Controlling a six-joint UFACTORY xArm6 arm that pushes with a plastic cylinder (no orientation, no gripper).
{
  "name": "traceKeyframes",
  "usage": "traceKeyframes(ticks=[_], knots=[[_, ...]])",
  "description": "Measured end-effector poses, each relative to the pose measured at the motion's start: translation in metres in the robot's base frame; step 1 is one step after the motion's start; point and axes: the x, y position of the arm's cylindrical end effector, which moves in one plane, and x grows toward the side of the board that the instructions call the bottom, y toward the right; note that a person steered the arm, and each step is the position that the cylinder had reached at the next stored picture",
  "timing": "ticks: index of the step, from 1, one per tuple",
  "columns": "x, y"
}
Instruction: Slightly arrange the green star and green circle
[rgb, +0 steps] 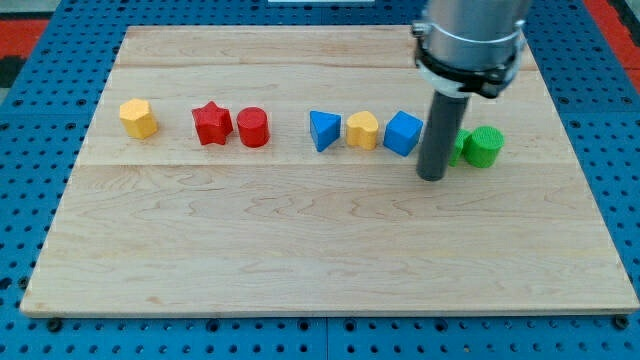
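Note:
The green circle (485, 146) sits at the right end of a row of blocks on the wooden board (320, 250). The green star (457, 150) is just left of it, touching it, and mostly hidden behind my rod. My tip (431, 177) rests on the board directly in front of the green star's left side, just right of the blue cube (403, 133). The rod comes down from the silver arm at the view's top right.
The row runs left from the blue cube: a yellow heart, a blue triangle (323, 130), a red cylinder (253, 128), a red star (212, 124) and a yellow hexagon (138, 118). Blue pegboard surrounds the board.

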Motion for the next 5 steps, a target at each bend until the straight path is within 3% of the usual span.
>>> traceKeyframes(ticks=[3,5], knots=[[-0.008,0.046],[-0.008,0.044]])
